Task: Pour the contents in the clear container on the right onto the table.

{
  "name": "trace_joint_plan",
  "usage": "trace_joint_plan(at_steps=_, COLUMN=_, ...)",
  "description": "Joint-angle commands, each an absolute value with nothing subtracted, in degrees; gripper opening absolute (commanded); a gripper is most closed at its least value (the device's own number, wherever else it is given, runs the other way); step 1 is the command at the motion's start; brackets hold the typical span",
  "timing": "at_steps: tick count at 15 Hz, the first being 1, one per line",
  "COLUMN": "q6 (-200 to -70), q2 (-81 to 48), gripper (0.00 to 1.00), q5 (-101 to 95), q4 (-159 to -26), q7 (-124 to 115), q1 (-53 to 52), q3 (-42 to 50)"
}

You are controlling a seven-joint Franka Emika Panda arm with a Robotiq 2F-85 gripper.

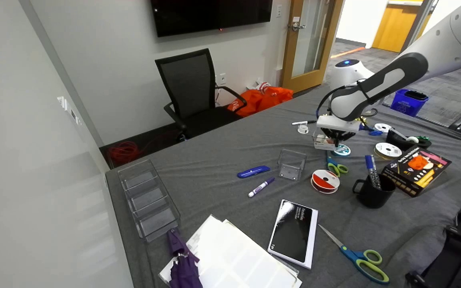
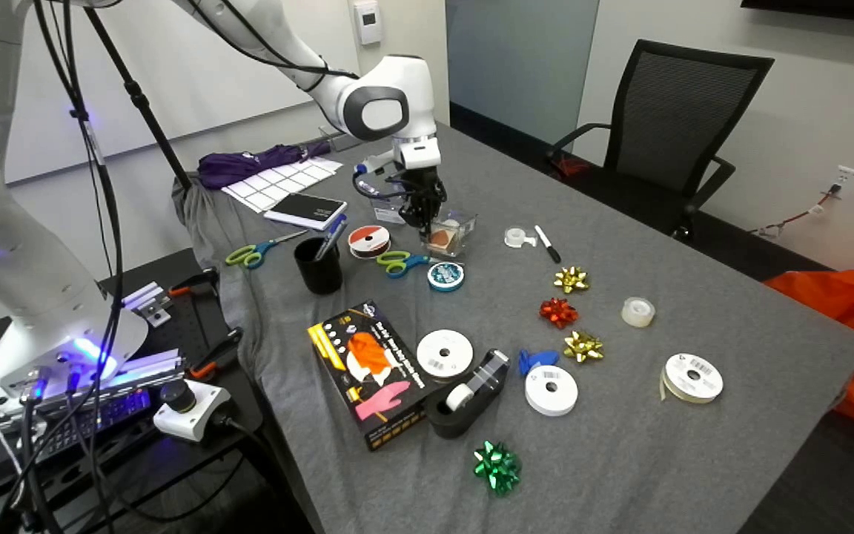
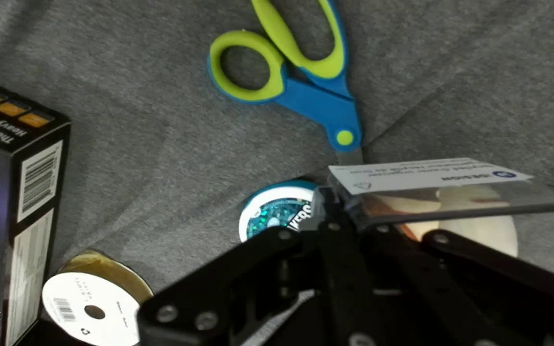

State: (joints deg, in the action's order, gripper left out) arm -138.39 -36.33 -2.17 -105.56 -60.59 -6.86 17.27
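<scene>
The clear container, a small see-through tub with a white label, shows in both exterior views [image 1: 323, 145] [image 2: 462, 231] and at the right of the wrist view [image 3: 426, 179]. Pale and orange-brown contents [image 3: 484, 233] are inside it. My gripper [image 1: 337, 142] [image 2: 425, 222] [image 3: 342, 206] is shut on one wall at the container's edge, fingers pointing down. The container looks about upright, low over the dark grey table [image 1: 214, 160] [image 2: 657, 452]. I cannot tell whether it touches the table. The fingertips partly hide its near corner.
Green-blue scissors [image 3: 325, 105] and a teal tape roll [image 3: 277, 214] lie close beside the container. Another small clear tub [image 1: 291, 165] stands nearby. A red ribbon spool [image 1: 325, 181], black mug [image 1: 374, 194], glove box [image 2: 371, 371], white tape [image 2: 518, 237] and black marker [image 2: 547, 245] are around.
</scene>
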Motion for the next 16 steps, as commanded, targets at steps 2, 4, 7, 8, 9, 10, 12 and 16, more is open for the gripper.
trace_joint_plan(at_steps=2, q6=-121.48, q2=-34.81, gripper=0.01, q5=-9.88, q4=-102.12, q7=-64.01, q1=-10.63, q3=19.75)
trace_joint_plan(at_steps=4, q6=-112.29, q2=-35.96, gripper=0.01, q5=-13.43, q4=-98.29, q7=-67.18, q1=-9.94, q3=17.68)
trace_joint_plan(at_steps=7, q6=-98.41, q2=-40.10, gripper=0.01, q5=-13.46, q4=-90.86, q7=-70.22, q1=-12.67, q3=18.29)
trace_joint_plan(at_steps=8, q6=-93.93, q2=-41.85, gripper=0.01, q5=-13.01, q4=-87.95, q7=-70.96, q1=-12.98, q3=18.10)
trace_joint_plan(at_steps=9, q6=-89.48, q2=-44.30, gripper=0.01, q5=-12.47, q4=-84.32, q7=-71.53, q1=-13.18, q3=18.11)
trace_joint_plan(at_steps=10, q6=-85.14, q2=-46.71, gripper=0.01, q5=-12.14, q4=-80.87, q7=-72.07, q1=-13.30, q3=18.04)
trace_joint_plan(at_steps=12, q6=-76.92, q2=-50.73, gripper=0.01, q5=-13.73, q4=-74.82, q7=-74.93, q1=-10.58, q3=14.28)
trace_joint_plan(at_steps=16, q6=-60.82, q2=-59.83, gripper=0.01, q5=-11.92, q4=-63.01, q7=-75.41, q1=-10.80, q3=15.56)
